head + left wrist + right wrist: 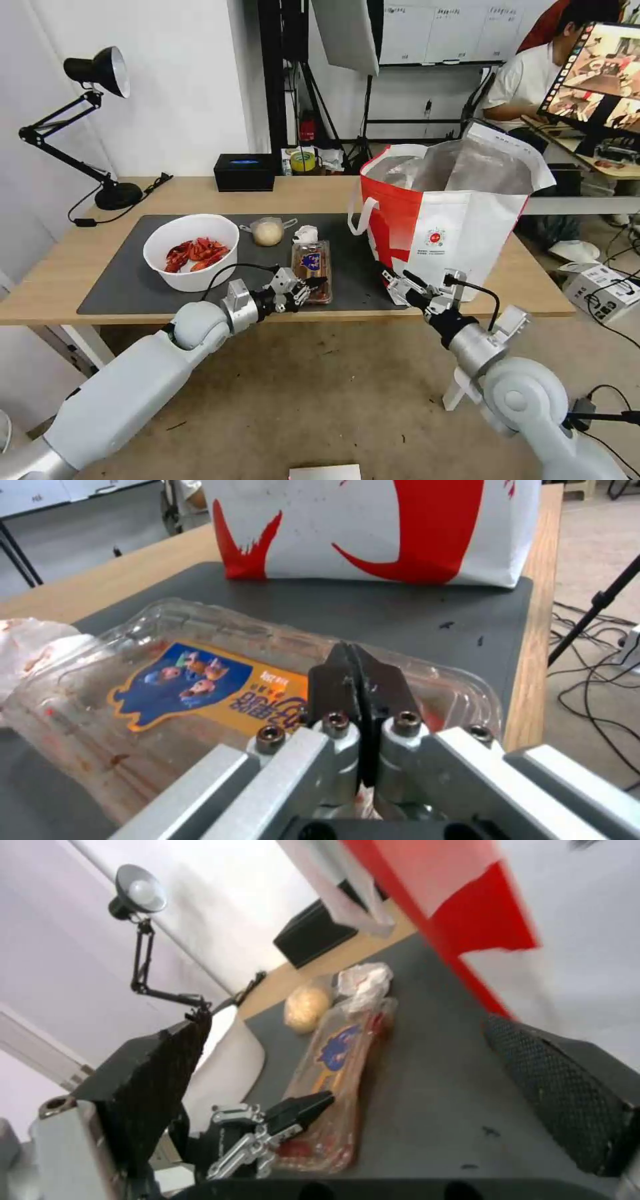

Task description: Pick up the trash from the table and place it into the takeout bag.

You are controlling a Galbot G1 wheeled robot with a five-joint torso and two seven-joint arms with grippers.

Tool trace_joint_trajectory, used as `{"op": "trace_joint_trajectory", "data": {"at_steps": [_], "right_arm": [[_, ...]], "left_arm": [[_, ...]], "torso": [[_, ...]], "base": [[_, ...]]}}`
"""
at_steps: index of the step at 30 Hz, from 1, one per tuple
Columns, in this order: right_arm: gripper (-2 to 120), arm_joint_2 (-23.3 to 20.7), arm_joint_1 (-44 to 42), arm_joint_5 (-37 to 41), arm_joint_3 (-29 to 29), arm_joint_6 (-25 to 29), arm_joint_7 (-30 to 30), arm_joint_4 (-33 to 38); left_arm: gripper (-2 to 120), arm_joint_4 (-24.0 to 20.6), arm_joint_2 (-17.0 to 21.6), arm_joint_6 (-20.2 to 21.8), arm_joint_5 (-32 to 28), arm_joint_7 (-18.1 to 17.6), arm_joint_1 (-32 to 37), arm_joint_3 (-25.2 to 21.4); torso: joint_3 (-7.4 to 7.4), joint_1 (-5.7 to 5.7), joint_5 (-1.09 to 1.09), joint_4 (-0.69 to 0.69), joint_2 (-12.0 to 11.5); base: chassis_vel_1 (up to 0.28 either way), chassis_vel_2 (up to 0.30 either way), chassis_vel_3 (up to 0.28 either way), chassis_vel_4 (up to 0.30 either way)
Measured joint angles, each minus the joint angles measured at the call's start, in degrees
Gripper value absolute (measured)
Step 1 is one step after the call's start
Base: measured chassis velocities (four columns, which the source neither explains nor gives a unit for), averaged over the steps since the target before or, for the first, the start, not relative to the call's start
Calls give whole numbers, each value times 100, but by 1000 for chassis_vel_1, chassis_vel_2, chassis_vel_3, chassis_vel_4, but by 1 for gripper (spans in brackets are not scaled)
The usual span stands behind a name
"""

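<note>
A clear hinged tray (pixel 311 261) with a blue-and-orange label lies on the dark mat (pixel 120 283) of the wooden table (pixel 60 263). My left gripper (pixel 313 283) is shut, its tips over the tray's near end (pixel 187 680); I cannot see the tray pinched between them. A crumpled tissue (pixel 306 233) and a small bag with a beige ball (pixel 268 232) lie just beyond the tray. Left of them stands a white bowl (pixel 193 280) of red shells. My right gripper (pixel 400 280) is open at the foot of the red-and-white takeout bag (pixel 453 233), which stands open.
A black desk lamp (pixel 100 73) stands at the table's far left corner and a black box (pixel 245 171) at the back edge. The bag's white loop handle (pixel 357 217) hangs toward the tray. Cables and a carton (pixel 600 290) lie on the floor at right.
</note>
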Motion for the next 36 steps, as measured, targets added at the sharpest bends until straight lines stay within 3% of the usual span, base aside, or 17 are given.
{"op": "trace_joint_trajectory", "data": {"at_steps": [9,19,26,36], "right_arm": [[100,18,682,287,-496,-157,314,-277],[100,50,1635,961,-900,-664,1057,-730],[100,330,2330,1348,-1282,-1207,2009,-1156],[100,724,2792,1516,-1666,-1414,2328,-1611]], "left_arm": [[0,-31,50,3,-20,-2,52,-68],[0,-24,51,3,-26,-18,93,-97],[0,-14,56,-6,-33,-30,126,-129],[0,1,62,-35,-35,-41,194,-188]], "torso": [[0,0,0,0,0],[0,0,0,0,0],[0,0,0,0,0],[0,0,0,0,0]], "base": [[0,0,0,0],[0,0,0,0],[0,0,0,0],[0,0,0,0]]}}
